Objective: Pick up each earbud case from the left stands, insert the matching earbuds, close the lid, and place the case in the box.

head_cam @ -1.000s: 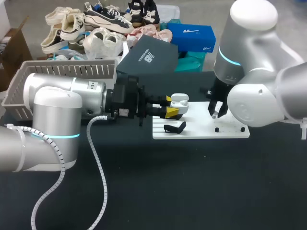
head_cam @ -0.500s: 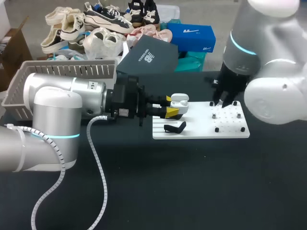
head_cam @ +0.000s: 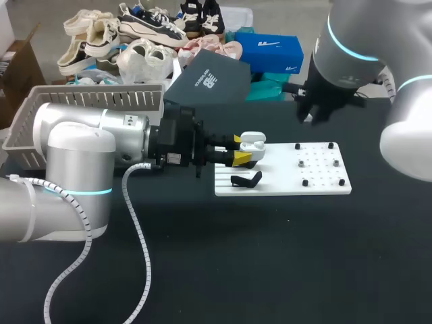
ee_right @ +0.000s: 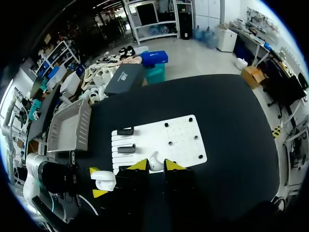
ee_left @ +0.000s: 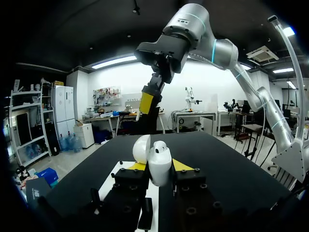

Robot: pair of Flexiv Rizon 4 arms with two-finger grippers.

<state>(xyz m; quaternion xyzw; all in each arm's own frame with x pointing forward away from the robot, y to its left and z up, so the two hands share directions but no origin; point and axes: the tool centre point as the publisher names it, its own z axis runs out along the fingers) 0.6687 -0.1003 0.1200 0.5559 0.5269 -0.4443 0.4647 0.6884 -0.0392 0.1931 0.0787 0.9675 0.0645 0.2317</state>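
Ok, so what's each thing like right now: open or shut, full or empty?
earbud case: lid open.
left gripper: shut on the earbud case.
right gripper: shut on an earbud, up above the table.
earbud: pinched between two fingers, not in the case yet.
black stand: empty, sitting on the white board.

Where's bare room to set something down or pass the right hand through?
Free: the black table between the near edge of the white board and the table's front edge, and the strip right of the board. Crowded: the board's left end, where the left hand holds the earbud case by the black stand.
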